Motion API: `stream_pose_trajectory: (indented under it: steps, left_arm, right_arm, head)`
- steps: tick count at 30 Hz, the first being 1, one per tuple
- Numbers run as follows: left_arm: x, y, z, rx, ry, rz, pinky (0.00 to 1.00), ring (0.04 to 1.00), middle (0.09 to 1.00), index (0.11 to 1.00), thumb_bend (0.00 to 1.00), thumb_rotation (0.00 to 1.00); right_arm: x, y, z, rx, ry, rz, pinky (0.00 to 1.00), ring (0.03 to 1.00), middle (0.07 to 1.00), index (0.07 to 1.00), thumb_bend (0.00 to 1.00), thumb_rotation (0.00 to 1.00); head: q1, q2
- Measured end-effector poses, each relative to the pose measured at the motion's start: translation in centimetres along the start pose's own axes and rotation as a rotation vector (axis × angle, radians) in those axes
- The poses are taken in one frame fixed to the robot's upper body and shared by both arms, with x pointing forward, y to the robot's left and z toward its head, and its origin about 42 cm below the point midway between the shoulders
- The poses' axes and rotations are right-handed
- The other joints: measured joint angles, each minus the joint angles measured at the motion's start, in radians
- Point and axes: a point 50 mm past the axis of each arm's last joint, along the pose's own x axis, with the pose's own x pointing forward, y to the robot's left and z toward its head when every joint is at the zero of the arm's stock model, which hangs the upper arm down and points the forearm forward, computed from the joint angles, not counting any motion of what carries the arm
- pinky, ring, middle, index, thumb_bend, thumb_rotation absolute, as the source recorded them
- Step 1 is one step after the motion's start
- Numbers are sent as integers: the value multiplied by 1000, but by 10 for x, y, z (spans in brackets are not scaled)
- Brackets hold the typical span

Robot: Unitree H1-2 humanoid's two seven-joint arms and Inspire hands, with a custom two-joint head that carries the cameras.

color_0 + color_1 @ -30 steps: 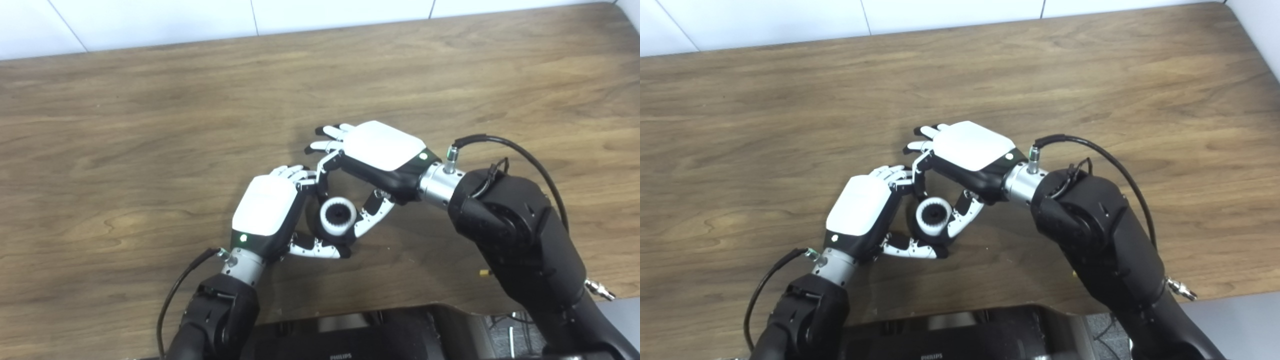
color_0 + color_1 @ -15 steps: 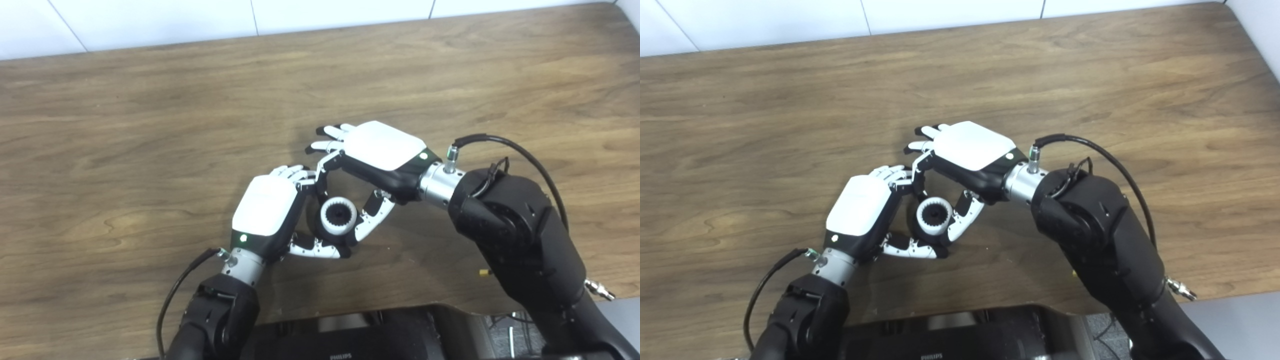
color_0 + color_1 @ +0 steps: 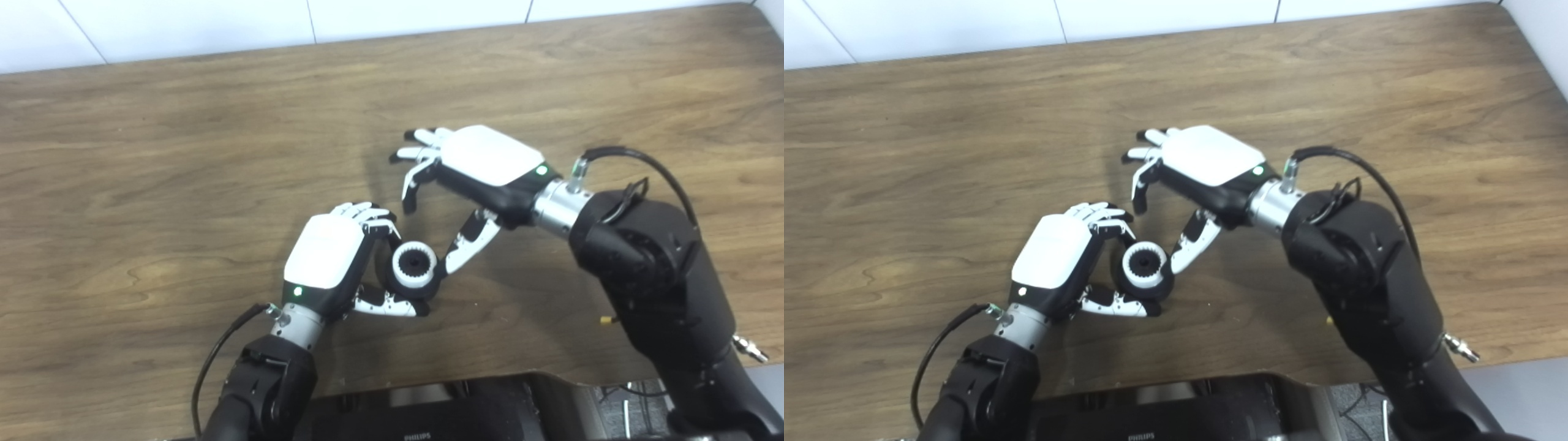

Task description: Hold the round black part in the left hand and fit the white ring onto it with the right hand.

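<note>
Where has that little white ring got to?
The white ring sits on the round black part, held by the left hand near the table's centre, beside the open right hand.

Left robot hand [image 3: 324, 254]: glossy white back plate, black body, small green light near the wrist.
Right robot hand [image 3: 487, 162]: same white plate, black body, green light.
Fingers [image 3: 380, 303]: white segments, black tips.
Wrists: silver metal cylinders.
Forearms: bulky matte black shells.
Cables: thin black, looping from each wrist.
</note>
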Motion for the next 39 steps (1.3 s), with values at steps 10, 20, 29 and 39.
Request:
stream_pose_trajectory:
  steps: [10, 20, 29, 39]
  left_arm:
    - [0, 0, -2, -3, 2, 3, 857, 837, 769, 484, 520, 53]
    - [0, 1, -5, -22, 13, -11, 871, 843, 780, 493, 519, 64]
    - [1, 3, -4, -9, 11, -32, 838, 835, 801, 753, 860, 340]
    - [4, 5, -5, 24, -1, -27, 823, 836, 851, 918, 969, 507]
  right_arm:
    - [-4, -27, -15, 16, 45, -72, 1000, 998, 907, 588, 941, 301]
    - [-10, -43, -28, 27, 96, -106, 1000, 1000, 909, 616, 949, 291]
    - [-12, -45, -32, 44, 121, -110, 1000, 998, 914, 617, 966, 296]
    - [-10, -44, -33, 45, 127, -107, 1000, 1000, 923, 622, 989, 309]
  head:
    - [-5, -12]
    - [-6, -17]
    - [-5, -17]
    - [-5, -18]
